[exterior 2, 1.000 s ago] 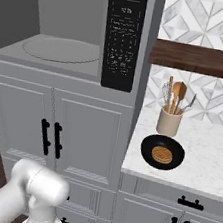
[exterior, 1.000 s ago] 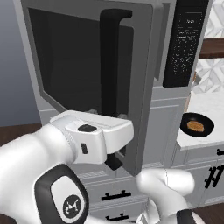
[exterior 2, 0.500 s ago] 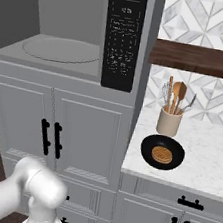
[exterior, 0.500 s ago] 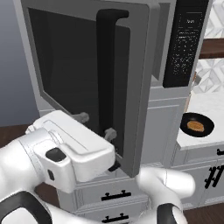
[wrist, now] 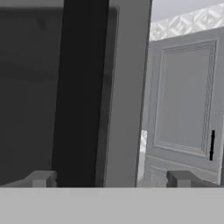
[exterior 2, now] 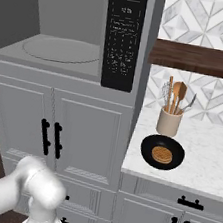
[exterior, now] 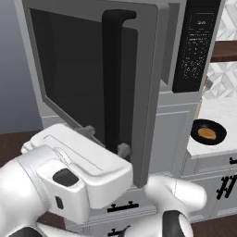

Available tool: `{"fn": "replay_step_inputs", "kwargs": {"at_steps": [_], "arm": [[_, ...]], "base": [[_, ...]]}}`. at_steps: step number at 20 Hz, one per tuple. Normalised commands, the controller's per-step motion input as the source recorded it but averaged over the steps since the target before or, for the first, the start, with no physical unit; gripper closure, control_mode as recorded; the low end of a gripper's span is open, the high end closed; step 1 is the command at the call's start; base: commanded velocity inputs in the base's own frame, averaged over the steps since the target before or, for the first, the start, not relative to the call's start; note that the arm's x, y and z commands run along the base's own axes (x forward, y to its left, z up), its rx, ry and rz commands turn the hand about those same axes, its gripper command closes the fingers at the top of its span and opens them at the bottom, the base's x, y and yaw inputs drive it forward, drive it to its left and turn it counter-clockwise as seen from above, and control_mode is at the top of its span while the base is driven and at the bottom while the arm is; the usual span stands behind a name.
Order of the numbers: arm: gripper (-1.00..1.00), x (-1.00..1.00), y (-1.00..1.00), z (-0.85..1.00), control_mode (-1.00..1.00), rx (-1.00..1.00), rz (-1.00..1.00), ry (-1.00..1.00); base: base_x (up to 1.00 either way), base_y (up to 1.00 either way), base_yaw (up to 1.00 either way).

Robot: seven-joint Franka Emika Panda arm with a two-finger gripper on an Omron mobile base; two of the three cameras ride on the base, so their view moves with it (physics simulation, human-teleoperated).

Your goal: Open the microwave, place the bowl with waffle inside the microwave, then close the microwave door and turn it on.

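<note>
The fingers (wrist: 109,178) stand wide apart and hold nothing, one tip on each side of the long black bar handle (wrist: 81,92) of the microwave door (exterior: 92,83), which is swung open. Well off to their right, the black bowl (exterior 2: 162,152) with the waffle (exterior 2: 161,154) sits on the counter (exterior 2: 207,158) beside the microwave (exterior 2: 66,56).

microwave door (exterior: 92,88) swung open toward the camera, black bar handle (exterior: 113,78) upright | gripper (exterior: 105,141) jaws wide apart at the handle's lower end, one fingertip (exterior: 123,149) just beside it | control panel (exterior: 194,44) at right | bowl (exterior: 208,132) with waffle (exterior: 207,134) on white counter (exterior: 217,113), well apart
</note>
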Motion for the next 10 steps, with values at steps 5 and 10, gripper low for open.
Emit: {"fn": "replay_step_inputs", "kwargs": {"at_steps": [5, 10], "arm": [[-1.0, 0.0, -0.43, -0.13, -1.0, 0.0, 0.68, 0.13], [-1.0, -0.11, -0.54, -0.17, -1.0, 0.0, 0.65, 0.17]], "base": [[0.0, 0.0, 0.0], [0.0, 0.0, 0.0]]}}
